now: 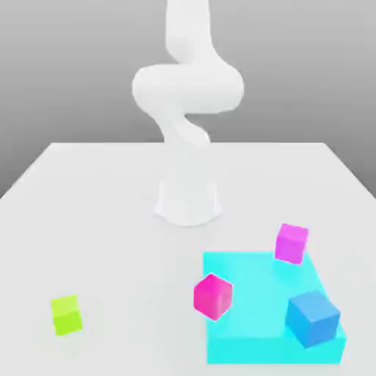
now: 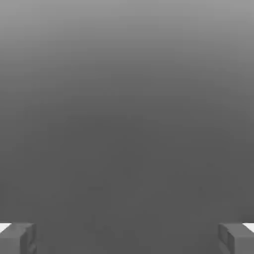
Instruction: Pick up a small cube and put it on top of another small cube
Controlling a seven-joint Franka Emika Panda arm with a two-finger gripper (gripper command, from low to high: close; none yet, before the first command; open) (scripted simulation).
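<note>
since the gripper (image 2: 127,238) is spread wide and empty, the tilted pink cube (image 1: 213,296) could be knocked off the cyan slab (image 1: 250,345)

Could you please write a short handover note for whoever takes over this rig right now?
Gripper: jaws wide open, holding nothing, facing blank grey background.
Cubes: green cube alone on the table, at the exterior view's left. Pink cube at the near left edge of the cyan block. Purple cube at the block's far right corner. Blue cube on the block's near right.
Done: nothing; no cube is stacked on another cube.
Left: pick one cube, place it on another.
</note>
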